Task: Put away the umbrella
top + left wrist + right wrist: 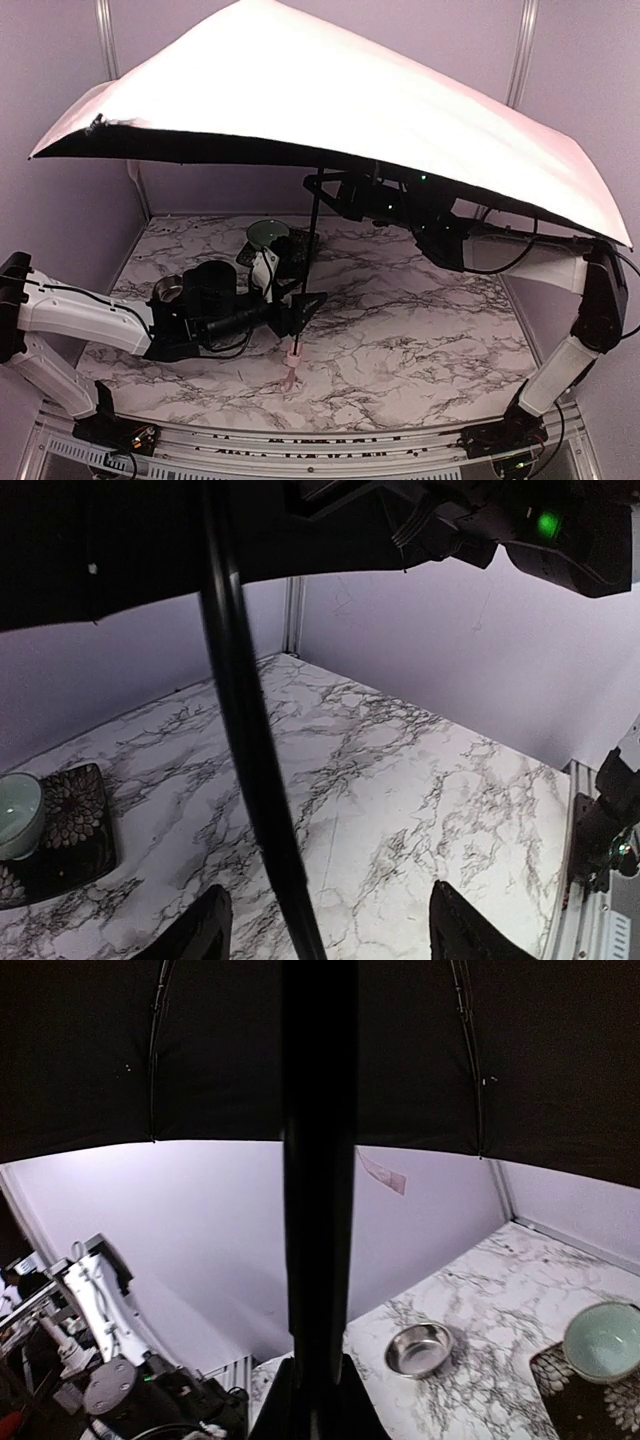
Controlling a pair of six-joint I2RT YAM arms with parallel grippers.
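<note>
The umbrella stands open, its pale pink canopy [330,90] spread over most of the table. Its thin black shaft [311,250] runs down to a small pink handle [293,355] with a strap, close to the marble tabletop. My left gripper [308,308] is open around the lower shaft; in the left wrist view the shaft [250,730] passes between the spread fingers [205,930], nearer the left one. My right gripper [325,185] is up under the canopy and shut on the shaft [318,1160]. The black lining [100,1050] fills the top of the right wrist view.
A pale green bowl [266,234] sits on a dark patterned mat [297,246] at the back centre. A steel bowl [168,290] stands behind my left arm. Lilac walls close in the back and sides. The canopy hides much of the back wall.
</note>
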